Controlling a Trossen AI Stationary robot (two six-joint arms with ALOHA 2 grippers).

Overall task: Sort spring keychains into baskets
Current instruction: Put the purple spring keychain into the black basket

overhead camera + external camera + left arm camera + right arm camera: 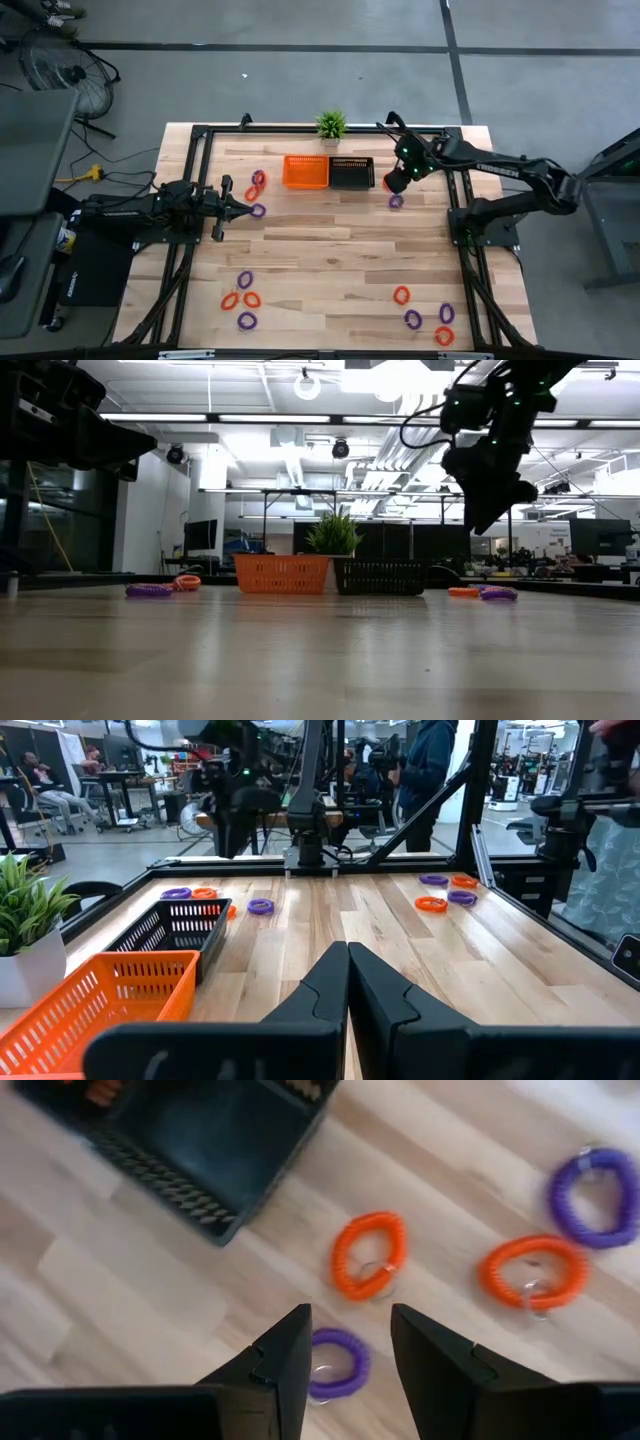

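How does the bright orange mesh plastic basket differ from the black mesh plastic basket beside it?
The bright orange mesh plastic basket is orange and stands on the left arm's side; the black mesh plastic basket is black and stands on the right arm's side, nearer the right end effector. Both are rectangular, alike in size, side by side.

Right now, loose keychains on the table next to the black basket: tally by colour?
Orange-red keychains: 2
Purple keychains: 2
Total: 4, all on the wood beside the black basket, none inside it.

potted plant (331, 125) | table (330, 250) far edge | people beyond, possibly seated
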